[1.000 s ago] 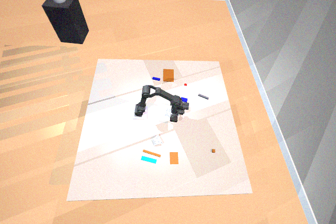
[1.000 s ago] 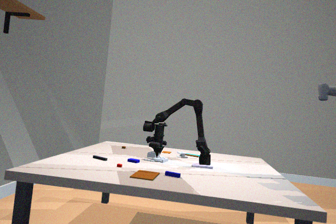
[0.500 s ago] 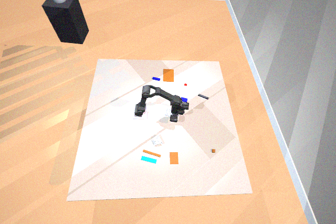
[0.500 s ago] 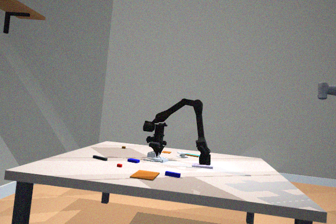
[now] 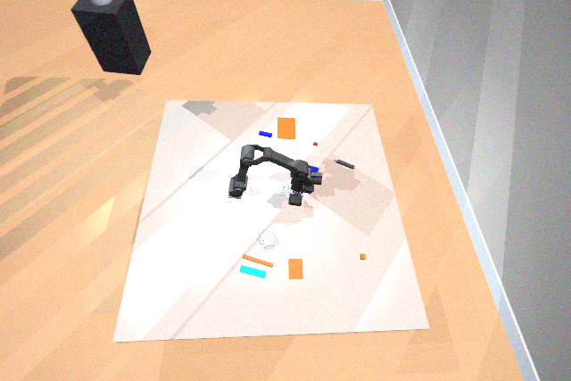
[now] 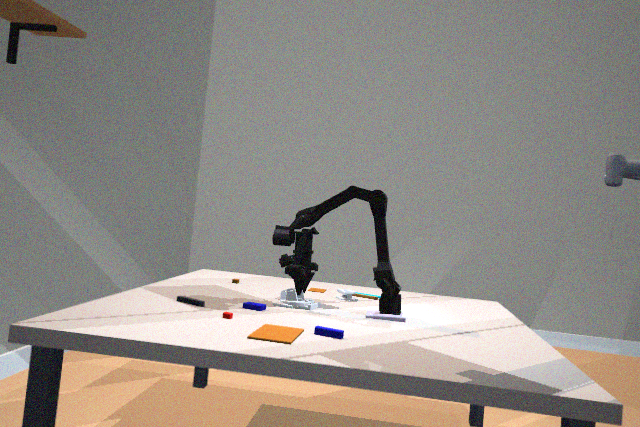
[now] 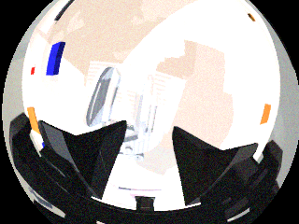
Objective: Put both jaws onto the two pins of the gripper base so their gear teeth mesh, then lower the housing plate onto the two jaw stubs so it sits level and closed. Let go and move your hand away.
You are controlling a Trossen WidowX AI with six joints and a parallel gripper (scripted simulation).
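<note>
My gripper (image 7: 149, 125) (image 6: 301, 292) points down, open and empty, just above the white gripper base (image 6: 307, 304) (image 7: 170, 84). The base lies flat, with fine stripes in the wrist view. A pale grey, long part (image 7: 104, 95), seemingly one jaw, stands up on its left side in that view. Another pale, narrow part (image 7: 140, 109), perhaps the other jaw, is close to the left fingertip. Glare hides the pins and gear teeth, so I cannot tell whether they mesh. A white part (image 5: 267, 239) (image 6: 346, 295), apparently the housing plate, lies apart from the base.
Orange strip (image 5: 258, 260) and cyan bar (image 5: 252, 271) lie beyond the housing plate, near an orange sheet (image 5: 295, 269). A blue block (image 6: 254, 306) (image 7: 55, 59), black bar (image 6: 190, 301) and red cube (image 6: 227, 315) lie around the base. Another orange sheet (image 6: 276, 333) and blue block (image 6: 328, 332) lie farther off.
</note>
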